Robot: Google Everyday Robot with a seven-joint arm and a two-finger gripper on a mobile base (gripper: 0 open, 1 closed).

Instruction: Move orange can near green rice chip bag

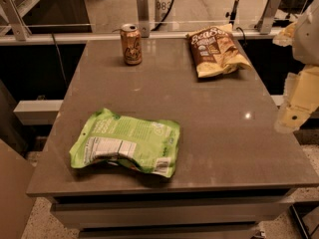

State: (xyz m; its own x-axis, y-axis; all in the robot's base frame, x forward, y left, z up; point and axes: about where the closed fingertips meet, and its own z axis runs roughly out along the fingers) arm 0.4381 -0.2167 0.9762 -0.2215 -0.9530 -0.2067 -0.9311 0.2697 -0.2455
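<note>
Two task items sit well apart on your table [224, 133]: orange can [131, 45] upright at far edge, green rice chip bag [127, 143] flat front-left. Gripper [294, 111] off right side; it's wide open.

A grey table [214, 133] fills the view, and 1 brown-and-yellow chip bag [217, 51] lies flat near its far right corner. Behind the far edge runs a pale rail [60, 38] with 3 metal brackets [143, 11] — speckled floor [35, 225] shows lower left.
</note>
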